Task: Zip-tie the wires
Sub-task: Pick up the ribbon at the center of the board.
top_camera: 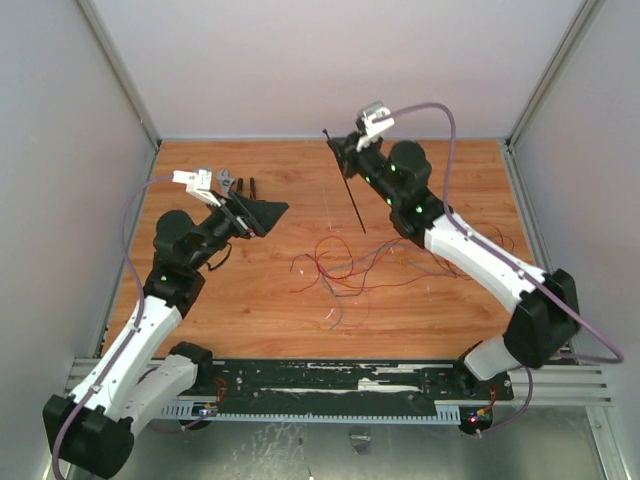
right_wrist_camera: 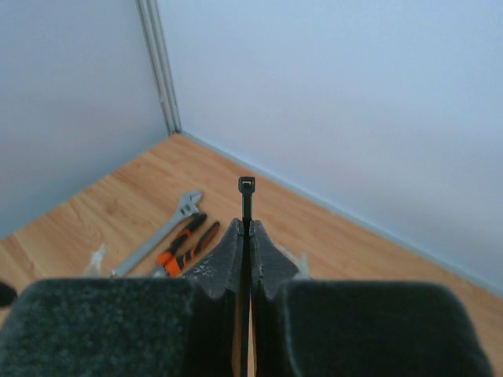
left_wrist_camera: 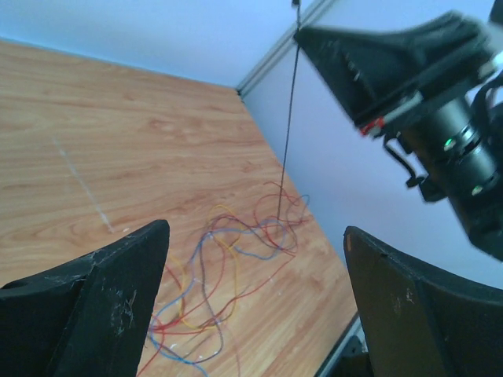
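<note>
The wires [top_camera: 350, 265] lie in a loose tangle of red, maroon, orange and bluish strands on the wooden table [top_camera: 250, 310]. They also show between my left fingers in the left wrist view [left_wrist_camera: 228, 251]. My right gripper [top_camera: 342, 150] is raised at the back of the table and shut on the zip tie [top_camera: 352, 195]. The zip tie's long end hangs down to the wires and its head [right_wrist_camera: 247, 184] sticks out past the fingertips. My left gripper [top_camera: 268, 215] is open and empty, above the table left of the wires, facing them and the zip tie [left_wrist_camera: 289, 118].
A grey adjustable wrench [top_camera: 226, 180] and orange-handled pliers [top_camera: 245, 187] lie at the back left, also seen in the right wrist view as wrench [right_wrist_camera: 157, 236] and pliers [right_wrist_camera: 185, 243]. Grey walls enclose the table on three sides. A black rail [top_camera: 330, 385] runs along the near edge.
</note>
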Controlling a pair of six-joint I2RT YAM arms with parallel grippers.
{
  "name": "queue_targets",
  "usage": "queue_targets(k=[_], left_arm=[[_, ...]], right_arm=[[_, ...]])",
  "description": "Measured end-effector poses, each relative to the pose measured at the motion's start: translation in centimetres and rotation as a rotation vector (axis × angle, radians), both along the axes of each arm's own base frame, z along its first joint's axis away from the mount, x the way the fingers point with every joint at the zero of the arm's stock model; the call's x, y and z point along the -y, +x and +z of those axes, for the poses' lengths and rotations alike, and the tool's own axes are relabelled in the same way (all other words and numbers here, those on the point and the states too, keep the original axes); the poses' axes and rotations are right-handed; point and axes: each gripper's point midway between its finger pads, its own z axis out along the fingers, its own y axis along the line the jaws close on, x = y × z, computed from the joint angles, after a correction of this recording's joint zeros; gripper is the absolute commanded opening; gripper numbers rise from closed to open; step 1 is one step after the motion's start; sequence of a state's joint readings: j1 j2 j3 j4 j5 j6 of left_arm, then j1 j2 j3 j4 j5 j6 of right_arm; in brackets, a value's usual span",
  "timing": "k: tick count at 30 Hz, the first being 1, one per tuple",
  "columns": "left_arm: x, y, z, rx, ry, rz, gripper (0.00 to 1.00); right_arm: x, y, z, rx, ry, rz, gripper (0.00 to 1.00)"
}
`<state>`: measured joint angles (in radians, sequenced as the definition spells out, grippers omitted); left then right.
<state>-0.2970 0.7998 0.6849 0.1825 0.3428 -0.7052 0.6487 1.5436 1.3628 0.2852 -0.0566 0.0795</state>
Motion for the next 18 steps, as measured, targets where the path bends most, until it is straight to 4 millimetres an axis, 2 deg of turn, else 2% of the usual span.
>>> queue_targets(k=[7,12,15,18], left_arm=[[4.3,-0.6,1.1,0.076,-0.061,-0.118,0.93],[7.8,-0.1,0.6,0.098,-0.090,-0.165,0.91],[10.0,0.5,-0.8,0.073,-0.083,-0.187,0.88],[11.3,1.1,-2.1,0.052,-0.076,-0.187,0.88]], right_arm=[[4.9,-5.0,-5.0,-0.014,-0.037,-0.112,0.00],[7.7,-7.6,-5.8,0.001,-0.003,-0.169,0.00],[8.1,-8.8,-6.2,0.002,0.017,-0.174,0.00],[7.6,-10.1,-7.6,-0.014,0.013,-0.156,0.00]])
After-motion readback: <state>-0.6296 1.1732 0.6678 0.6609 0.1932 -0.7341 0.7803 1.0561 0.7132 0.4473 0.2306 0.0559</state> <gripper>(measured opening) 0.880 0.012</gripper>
